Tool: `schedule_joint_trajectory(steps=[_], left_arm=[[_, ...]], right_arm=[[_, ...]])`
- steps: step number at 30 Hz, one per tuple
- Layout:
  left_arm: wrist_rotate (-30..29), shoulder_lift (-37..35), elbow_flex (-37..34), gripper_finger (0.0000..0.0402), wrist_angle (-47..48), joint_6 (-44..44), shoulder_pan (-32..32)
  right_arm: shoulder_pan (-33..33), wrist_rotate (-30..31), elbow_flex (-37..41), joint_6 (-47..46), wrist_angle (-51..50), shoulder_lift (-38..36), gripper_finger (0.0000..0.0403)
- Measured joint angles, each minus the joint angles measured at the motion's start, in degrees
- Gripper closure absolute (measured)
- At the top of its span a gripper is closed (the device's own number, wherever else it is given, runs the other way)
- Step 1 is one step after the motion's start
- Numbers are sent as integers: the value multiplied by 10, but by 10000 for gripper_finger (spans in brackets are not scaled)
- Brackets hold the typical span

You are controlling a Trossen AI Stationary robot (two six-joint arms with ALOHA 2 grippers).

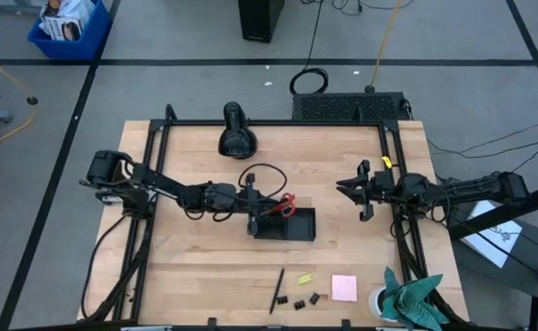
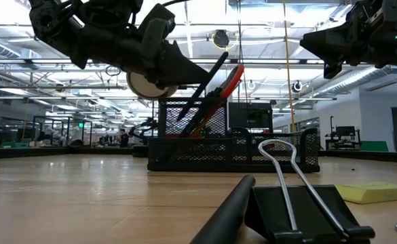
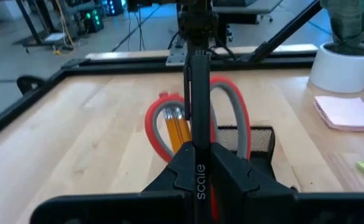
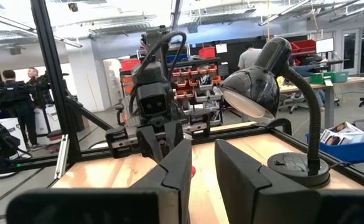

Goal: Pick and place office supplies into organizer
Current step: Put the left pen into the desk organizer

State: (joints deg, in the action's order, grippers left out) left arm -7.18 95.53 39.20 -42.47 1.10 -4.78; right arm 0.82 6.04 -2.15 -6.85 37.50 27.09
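Left gripper point(image 1: 251, 204) is clenching a black pen point(image 3: 200, 99) between its fingers, hovering it over the organizer point(image 1: 284, 225), where red-handled scissors point(image 3: 231, 115) and orange pencils point(image 3: 177, 129) are standing. Right gripper point(image 1: 349, 187) is idling, fingers spread.

Bright, even overhead ceiling light; foreground binder clip point(image 2: 300, 203) blurred, shadows soft.
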Motion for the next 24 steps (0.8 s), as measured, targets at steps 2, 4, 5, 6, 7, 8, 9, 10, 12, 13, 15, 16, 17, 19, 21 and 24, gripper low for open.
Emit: schedule_joint_trajectory(steps=[2,4,5,6,7,8,9,10,12,13,15,16,17,19,21,24], left_arm=[[-1,0,0,371,10,-8,0],[-2,0,0,371,15,-15,0],[-2,0,0,371,15,-17,0],[-2,0,0,371,16,-18,0],[-3,0,0,371,17,-19,-1],[-3,0,0,371,17,-21,-1],[-3,0,0,371,17,-23,-1],[-3,0,0,371,17,-25,-1],[-3,0,0,371,17,-28,-1],[-3,0,0,371,16,-30,-1],[-3,0,0,371,4,-34,-4],[-5,0,0,371,-3,-36,-5],[-9,0,0,371,-11,-39,-7],[-15,0,0,371,-14,-48,-12],[-36,0,0,371,-7,-47,-19],[-61,0,0,371,13,-40,-26]], right_arm=[[0,0,0,0,0,0,339],[0,0,0,0,0,0,339],[0,0,0,0,2,0,339],[0,1,0,0,5,0,339],[0,1,0,0,8,0,339],[0,1,0,0,11,0,339],[0,1,0,0,15,0,339],[0,1,0,0,18,0,339],[0,1,0,0,22,0,339],[0,1,0,0,23,0,339],[0,1,0,0,26,0,339],[0,1,0,0,27,0,339],[0,1,0,0,29,0,339],[0,1,0,0,31,0,339],[0,1,0,3,31,0,339],[0,0,0,7,31,0,339]])
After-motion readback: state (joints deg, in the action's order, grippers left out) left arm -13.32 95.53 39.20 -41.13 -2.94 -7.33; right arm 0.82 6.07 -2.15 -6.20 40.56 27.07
